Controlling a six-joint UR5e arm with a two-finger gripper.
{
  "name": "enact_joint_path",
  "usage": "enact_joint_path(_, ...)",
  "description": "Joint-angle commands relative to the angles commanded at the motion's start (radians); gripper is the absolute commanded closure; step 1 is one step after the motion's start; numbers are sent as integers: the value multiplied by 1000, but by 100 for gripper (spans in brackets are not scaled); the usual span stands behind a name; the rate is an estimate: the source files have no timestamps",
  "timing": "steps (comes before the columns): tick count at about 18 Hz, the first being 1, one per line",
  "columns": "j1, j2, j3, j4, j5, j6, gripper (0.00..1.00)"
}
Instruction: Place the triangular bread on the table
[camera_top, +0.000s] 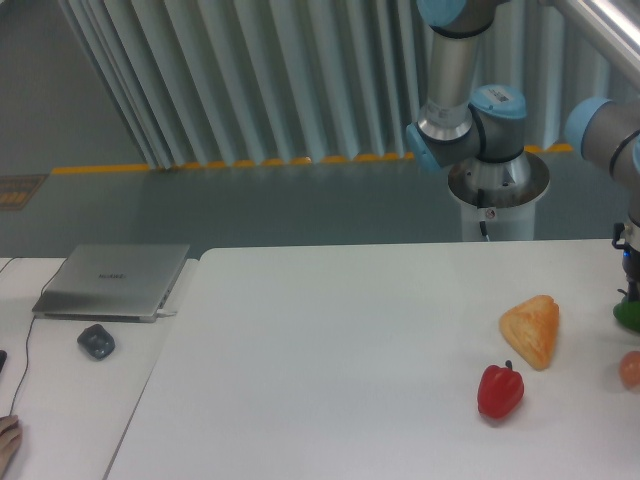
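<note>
Arm (455, 70): silver-grey metal tubes joined by grey joint housings with light blue end caps. Base (497, 185) is a round silver flange on a white pedestal, with a small red mark and a thin black cable at its front. A second grey-and-blue joint (610, 135) shows at the right frame edge, with a dark wrist part below it, cut off by the frame.
</note>
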Motion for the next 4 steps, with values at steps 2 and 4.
enact_joint_path(2,2,2,0,0,-3,-2,0)
enact_joint_path(4,3,3,0,0,-3,0,0)
